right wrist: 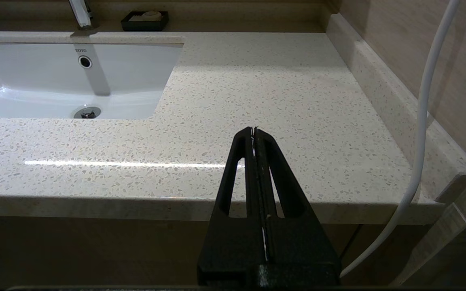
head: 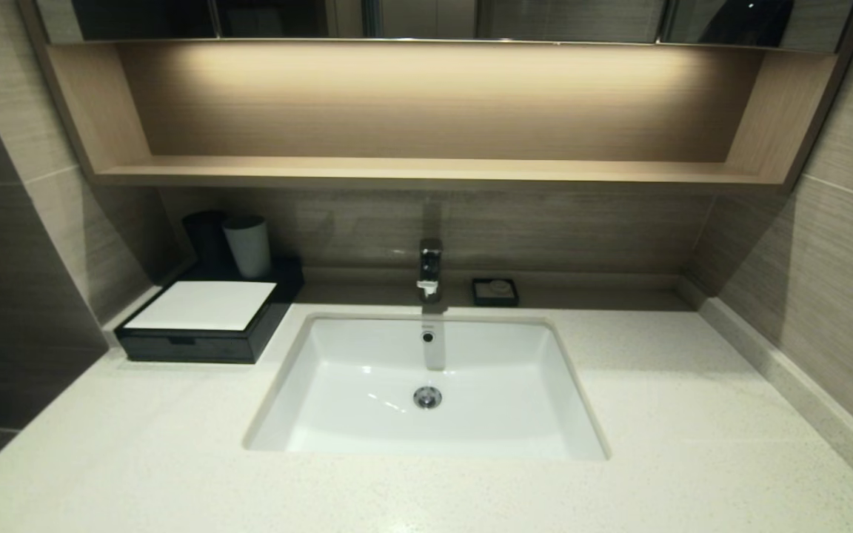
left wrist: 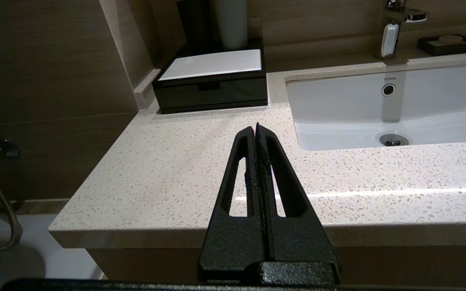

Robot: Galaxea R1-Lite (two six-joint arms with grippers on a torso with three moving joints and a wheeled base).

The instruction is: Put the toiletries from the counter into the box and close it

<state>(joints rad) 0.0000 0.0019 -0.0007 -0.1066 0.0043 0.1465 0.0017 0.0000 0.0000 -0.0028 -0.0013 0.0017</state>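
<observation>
The work looks finished: the box (head: 204, 320) sits shut left of the sink (head: 426, 385), and no toiletries show on the tabletop (head: 693, 414). Both the left gripper (left wrist: 256, 126) and right gripper (right wrist: 254, 129) hang clenched and empty off the tabletop's front edge — nothing remains but staying clear. Open room lies either side of the sink.

Head view looks down; both wrist views face the sink (head: 426, 385) from the counter's (head: 656, 414) front.
</observation>
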